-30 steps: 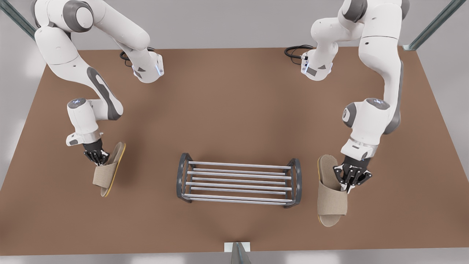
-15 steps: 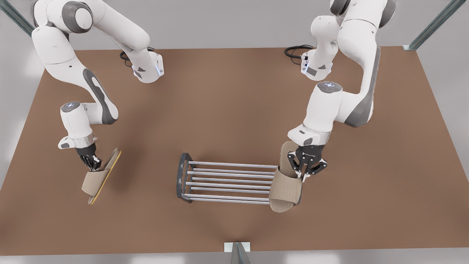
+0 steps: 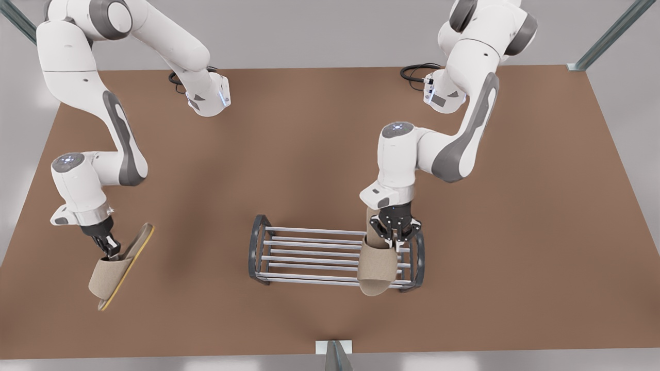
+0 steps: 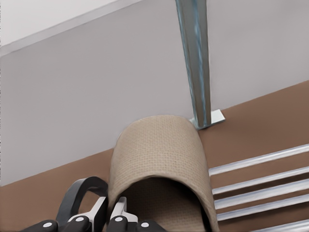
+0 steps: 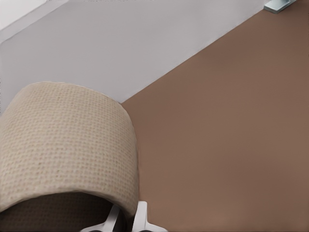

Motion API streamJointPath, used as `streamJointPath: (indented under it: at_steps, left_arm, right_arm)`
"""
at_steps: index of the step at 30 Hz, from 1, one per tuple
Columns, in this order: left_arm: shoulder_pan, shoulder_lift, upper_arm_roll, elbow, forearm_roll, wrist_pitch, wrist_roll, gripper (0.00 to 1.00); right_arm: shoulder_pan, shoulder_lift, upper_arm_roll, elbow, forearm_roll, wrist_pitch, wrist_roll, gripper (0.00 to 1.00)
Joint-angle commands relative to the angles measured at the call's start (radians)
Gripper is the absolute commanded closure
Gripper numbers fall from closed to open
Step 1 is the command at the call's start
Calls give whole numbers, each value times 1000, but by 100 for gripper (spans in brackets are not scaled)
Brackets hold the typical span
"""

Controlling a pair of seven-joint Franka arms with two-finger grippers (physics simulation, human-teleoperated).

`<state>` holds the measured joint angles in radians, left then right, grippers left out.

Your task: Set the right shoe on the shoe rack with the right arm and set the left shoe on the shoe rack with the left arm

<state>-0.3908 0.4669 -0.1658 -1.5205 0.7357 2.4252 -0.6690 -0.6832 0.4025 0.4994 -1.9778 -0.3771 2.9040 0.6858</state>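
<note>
In the front view my left gripper (image 3: pixel 394 234) is shut on the side edge of the strap of the left shoe (image 3: pixel 376 268), a beige open-toe slipper. That shoe lies over the end of the shoe rack (image 3: pixel 256 247) on the front view's right, its toe past the front bar. The left wrist view shows this slipper (image 4: pixel 154 150) beside the rack's pale bars (image 4: pixel 260 181), with my left gripper (image 4: pixel 108 216) at its opening. On the front view's left, my right gripper (image 3: pixel 109 250) is shut on the right shoe (image 3: pixel 111 275). It is tilted on its side off the table. Up close: shoe (image 5: pixel 63 145), gripper (image 5: pixel 128 220).
The brown table (image 3: pixel 319 144) carries both arm bases at its far edge, with black cables (image 3: pixel 415 72) beside them. A metal post (image 3: pixel 334 355) stands at the middle of the near edge, straight in front of the rack. Open tabletop lies behind the rack.
My left gripper carried its slipper from the table on the front view's right over onto the rack's end. My right gripper swung its tilted slipper farther toward the front view's left and the near edge.
</note>
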Motion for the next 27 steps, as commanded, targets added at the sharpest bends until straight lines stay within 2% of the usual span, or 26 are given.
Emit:
streamJointPath:
  at_steps: [1,3,4,6,16,17,18,24,27]
  left_arm:
    - [-3,12,-1,-1,73,-18,-423,71]
    - [-3,15,-1,-9,82,-11,-426,71]
    - [-3,25,-1,-10,94,-9,-431,71]
    - [-7,41,-4,-9,125,-8,-460,71]
    - [-5,38,-4,-83,189,38,-549,71]
    - [-5,39,-4,-83,189,38,-549,65]
    - [-7,39,-4,-83,203,38,-549,0]
    - [-14,33,-6,-93,211,25,-547,0]
    - [-13,13,-6,-113,220,23,-544,0]
  right_arm:
    - [-18,-4,33,45,1,-238,104,79]
    - [-24,-8,54,103,1,-374,11,79]
    - [-41,-17,64,102,1,-376,-54,79]
    - [-174,-11,171,99,1,-417,-204,79]
    - [-154,-28,263,157,-2,-654,-631,79]
    - [-154,-27,263,157,-2,-661,-672,79]
    - [-157,-24,263,157,0,-664,-692,79]
    - [-99,-19,263,166,-2,-753,-706,79]
    - [-68,-16,263,229,10,-832,-687,79]
